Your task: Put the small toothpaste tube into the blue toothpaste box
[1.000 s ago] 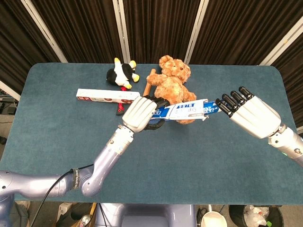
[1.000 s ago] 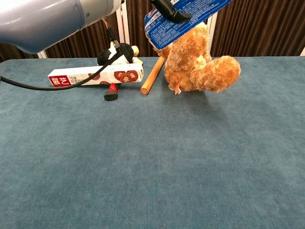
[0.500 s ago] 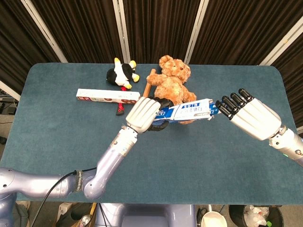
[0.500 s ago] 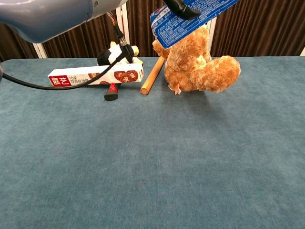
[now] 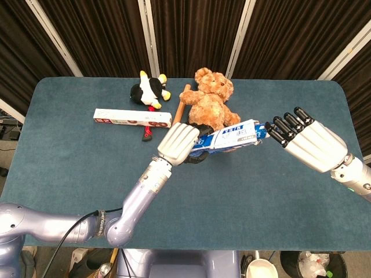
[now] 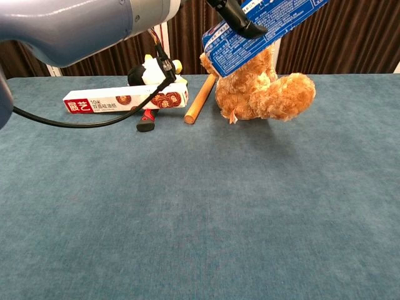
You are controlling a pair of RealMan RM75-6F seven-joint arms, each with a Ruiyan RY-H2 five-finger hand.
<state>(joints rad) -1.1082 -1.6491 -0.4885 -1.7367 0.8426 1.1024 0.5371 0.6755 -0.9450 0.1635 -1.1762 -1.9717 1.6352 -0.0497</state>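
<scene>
Left fingers: curled around the near end of the blue toothpaste box (image 5: 229,138), which is held in the air by the left hand (image 5: 177,142); dark fingers (image 6: 240,24) are seen pressed on the carton in the chest view.
Right fingers: the black fingertips (image 5: 277,131) of the right hand (image 5: 305,144) are set against the far end of the box; whether something is pinched there cannot be told.
Small toothpaste tube: not made out in either view; it may be hidden at the right fingertips or already inside the box.
Change: over the last second the box has been carried slightly to the robot's right and lowered a little, the left hand moving with it, while the right hand has stayed at the box mouth.
Meaning for the task: insertion is judged to be under way or near, though it cannot be confirmed.
Box: a long, thin printed carton, smooth and glossy, tilted upward toward the right hand.
Surface (image 5: 69,168): covered in blue-green felt-like cloth.
Behind: a fuzzy brown teddy bear (image 5: 210,100), a black-and-white plush toy (image 5: 148,90), a wooden stick (image 6: 200,99) and a white-and-red carton (image 5: 132,118), all lying well apart from the right hand.
</scene>
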